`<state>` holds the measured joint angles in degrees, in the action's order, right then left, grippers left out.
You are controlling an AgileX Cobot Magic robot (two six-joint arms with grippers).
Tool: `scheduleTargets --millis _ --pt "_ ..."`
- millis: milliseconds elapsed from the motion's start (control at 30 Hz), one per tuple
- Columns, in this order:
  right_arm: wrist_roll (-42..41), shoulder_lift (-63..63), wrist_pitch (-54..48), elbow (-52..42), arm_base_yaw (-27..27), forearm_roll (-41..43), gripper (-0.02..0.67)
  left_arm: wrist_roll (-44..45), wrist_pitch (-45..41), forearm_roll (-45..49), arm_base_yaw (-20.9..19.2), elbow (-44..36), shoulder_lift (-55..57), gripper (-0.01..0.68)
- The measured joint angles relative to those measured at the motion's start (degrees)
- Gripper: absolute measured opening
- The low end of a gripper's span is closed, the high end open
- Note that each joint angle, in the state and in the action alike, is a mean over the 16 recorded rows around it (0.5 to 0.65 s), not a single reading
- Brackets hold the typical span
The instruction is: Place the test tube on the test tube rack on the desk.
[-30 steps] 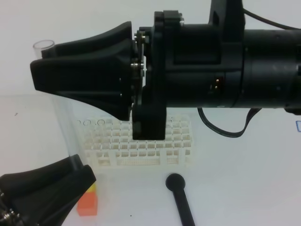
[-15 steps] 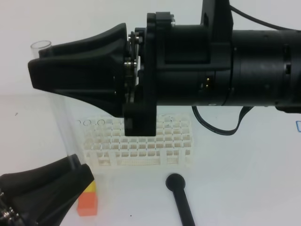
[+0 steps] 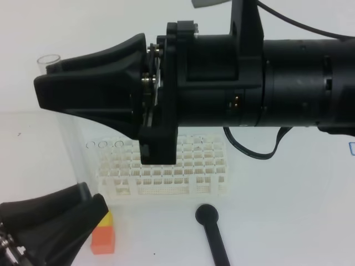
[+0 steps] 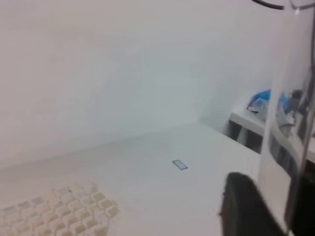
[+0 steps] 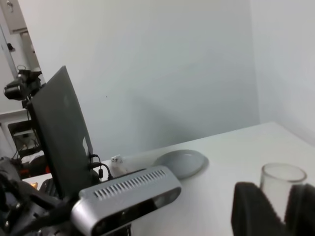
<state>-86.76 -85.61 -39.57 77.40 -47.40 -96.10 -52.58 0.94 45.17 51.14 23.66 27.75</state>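
Observation:
A clear test tube [image 3: 49, 58] stands nearly upright at the left, its open rim beside my right gripper [image 3: 47, 83], which reaches across from the right. In the right wrist view the rim [image 5: 283, 174] sits between the two dark fingers [image 5: 251, 206], which close on it. My left gripper [image 3: 83, 194] at the bottom left holds the tube's lower end. In the left wrist view the tube [image 4: 283, 113] runs up between its fingers [image 4: 241, 206]. The white test tube rack [image 3: 188, 172] stands on the white desk [image 3: 288, 210] behind and to the right, partly hidden by the right arm.
A black round-headed rod [image 3: 213, 233] lies in front of the rack. A yellow-and-orange block [image 3: 104, 235] sits by the left gripper. Clear tube rims [image 3: 102, 144] show at the rack's back left. A grey camera bar [image 5: 128, 194] fills the right wrist view's foreground.
The right arm has shifted a little to the left and the tube's rim has dropped slightly. The left gripper has moved slightly left and down.

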Motion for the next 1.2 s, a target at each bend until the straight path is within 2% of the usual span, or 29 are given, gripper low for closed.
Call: scheduleTargets --millis 133,233,333,567,733,800,1200 --pt "-1.09 -0.03 1.3 0.05 -0.03 0.3 0.127 -0.22 -1.15 0.34 0.0 0.06 -0.23 0.332" --pt "-1.99 -0.03 3.78 0.1 -0.05 1.25 0.127 -0.3 -3.02 0.75 0.0 0.1 -0.85 0.349" --pt "-2.82 -0.01 7.6 0.14 -0.07 2.51 0.127 -0.3 -5.95 1.18 0.0 0.1 -2.0 0.3" --pt "-4.34 0.03 19.0 0.17 -0.08 5.61 0.127 -0.19 -12.78 2.07 0.0 -1.03 -6.74 0.12" --pt "-4.87 0.03 25.27 0.17 -0.08 6.94 0.127 -0.06 -13.9 2.31 0.0 -3.74 -10.77 0.017" --pt "-5.04 0.03 26.69 0.17 -0.08 7.03 0.127 -0.02 -13.22 2.37 0.0 -4.97 -12.08 0.001" --pt "-6.29 0.03 28.56 0.17 -0.08 7.04 0.126 -0.08 -7.61 2.72 0.0 -10.06 -15.11 -0.001"
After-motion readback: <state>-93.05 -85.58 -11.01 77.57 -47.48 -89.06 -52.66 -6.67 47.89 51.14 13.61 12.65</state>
